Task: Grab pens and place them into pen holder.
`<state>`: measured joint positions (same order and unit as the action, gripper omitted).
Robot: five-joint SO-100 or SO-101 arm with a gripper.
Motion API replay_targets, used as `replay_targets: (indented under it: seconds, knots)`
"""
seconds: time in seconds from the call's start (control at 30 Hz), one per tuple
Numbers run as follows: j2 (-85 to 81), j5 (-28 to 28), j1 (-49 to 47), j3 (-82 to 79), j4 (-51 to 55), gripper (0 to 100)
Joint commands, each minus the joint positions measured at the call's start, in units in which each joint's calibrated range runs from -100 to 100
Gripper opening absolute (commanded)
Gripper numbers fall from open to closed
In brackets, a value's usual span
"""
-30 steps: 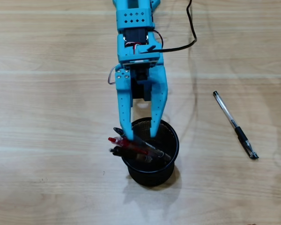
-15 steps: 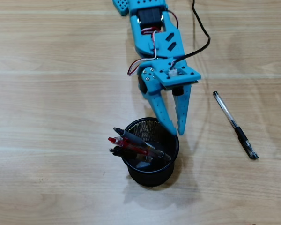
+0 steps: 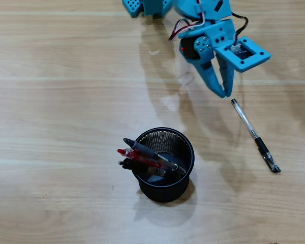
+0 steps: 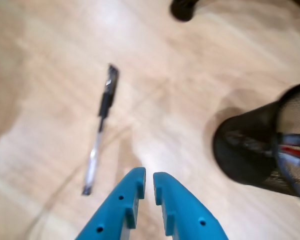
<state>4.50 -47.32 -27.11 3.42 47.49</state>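
Note:
The pen holder [image 3: 191, 152], a black wire-mesh cup, stands on the wooden table with three pens [image 3: 150, 157] leaning in it, their tips sticking out over its left rim. One clear pen with a black end [image 3: 251, 133] lies loose on the table to the right of it. My blue gripper [image 3: 224, 94] hangs just above and left of that pen's clear tip, its jaws nearly together and holding nothing. In the wrist view the gripper [image 4: 149, 174] sits bottom centre, the loose pen [image 4: 101, 127] at left and the pen holder [image 4: 245, 150] at right.
The arm's blue base [image 3: 142, 5] and a black cable [image 3: 242, 21] sit at the table's far edge in the overhead view. A dark round object [image 4: 182, 7] shows at the top of the wrist view.
The gripper has swung away from the pen holder's rim, up and to the right, toward the loose pen, and its jaws have narrowed. The pens in the cup have not moved.

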Motion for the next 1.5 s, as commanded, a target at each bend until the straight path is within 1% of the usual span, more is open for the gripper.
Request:
replay_targets:
  seconds: [0.0,0.2,0.47,0.53,0.7,0.73,0.97,1.23,1.3,1.4,1.47]
  knots:
    - [-3.70,0.16,-4.08,3.57,4.12,2]
    - [-0.93,-0.15,-7.62,4.74,4.30,2]
    - [13.19,-0.30,-9.34,21.41,4.98,3]
    - [16.21,-1.32,-9.34,23.76,5.16,3]
    - [22.93,-2.28,-8.98,30.52,12.04,3]
    - [25.62,-2.28,-8.80,34.12,14.45,3]
    - [35.03,-2.08,-8.71,44.13,15.06,3]
    - [43.09,-2.43,-8.25,48.72,14.63,3]
    - [44.60,-3.81,-8.25,48.72,14.63,3]
    - [45.19,-4.16,-8.34,48.72,14.63,3]
    - [45.19,-4.16,-8.34,48.72,14.63,5]
